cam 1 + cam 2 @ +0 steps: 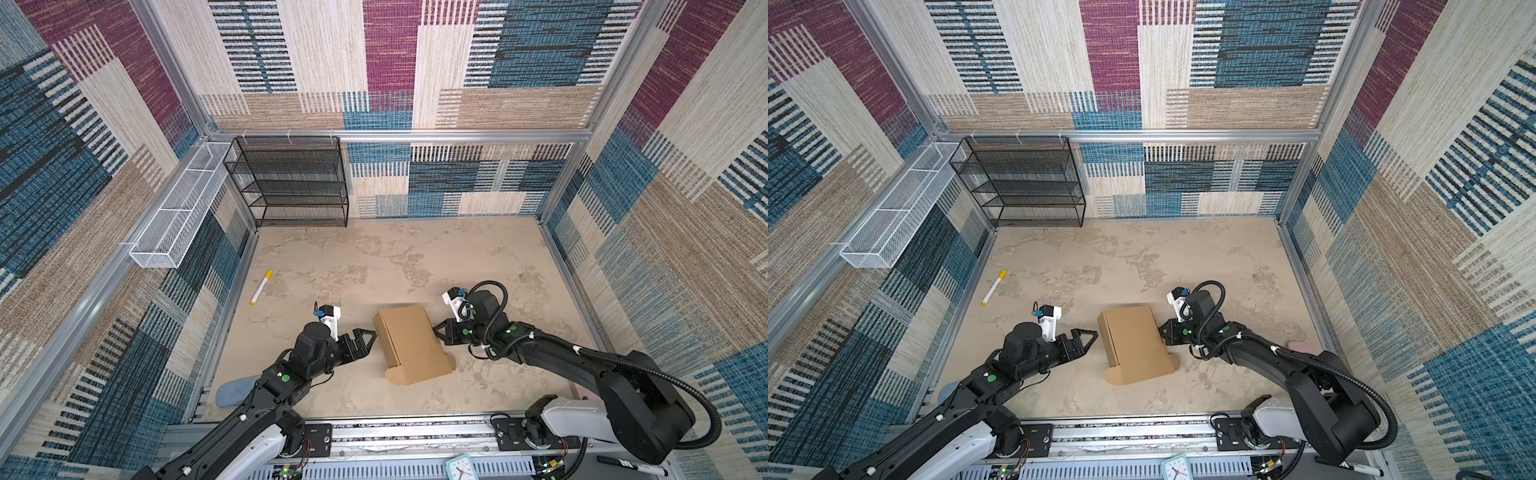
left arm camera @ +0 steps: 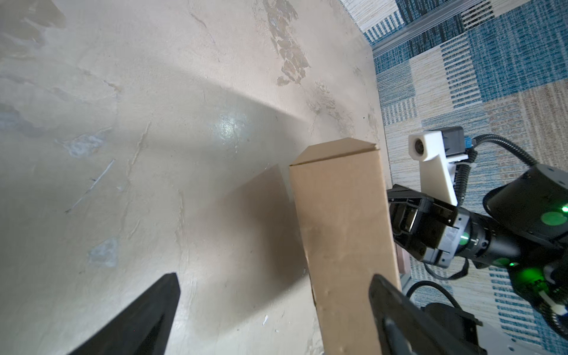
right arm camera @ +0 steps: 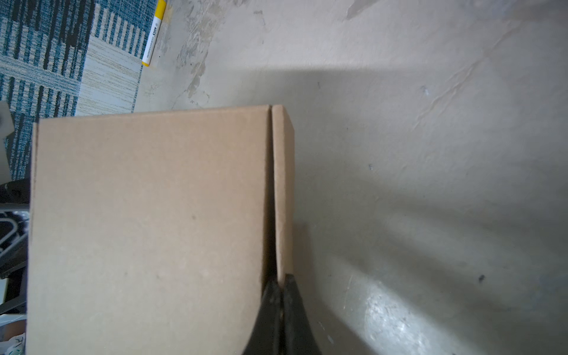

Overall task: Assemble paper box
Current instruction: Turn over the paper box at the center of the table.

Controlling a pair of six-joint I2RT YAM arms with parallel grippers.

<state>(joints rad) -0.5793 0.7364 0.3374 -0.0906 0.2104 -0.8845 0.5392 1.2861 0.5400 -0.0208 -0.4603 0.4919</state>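
Observation:
The paper box [image 1: 411, 345] [image 1: 1136, 345] is plain brown cardboard. It sits folded up near the table's front middle, with rounded tabs sticking out at its near end. My right gripper [image 1: 435, 328] [image 1: 1160, 330] is at the box's right side. In the right wrist view this gripper [image 3: 280, 278] is shut on the thin edge of the box's side wall [image 3: 282, 184]. My left gripper [image 1: 370, 343] [image 1: 1091, 343] stands open just left of the box. In the left wrist view, the box's wall [image 2: 344, 230] rises between the spread fingertips [image 2: 387, 301], close to one of them.
A white marker with a yellow cap [image 1: 261, 287] [image 3: 152, 37] lies at the table's left. A black mesh shelf [image 1: 291, 183] stands at the back left, and a white mesh basket [image 1: 178, 208] hangs on the left wall. A blue-grey object [image 1: 235, 390] lies under the left arm.

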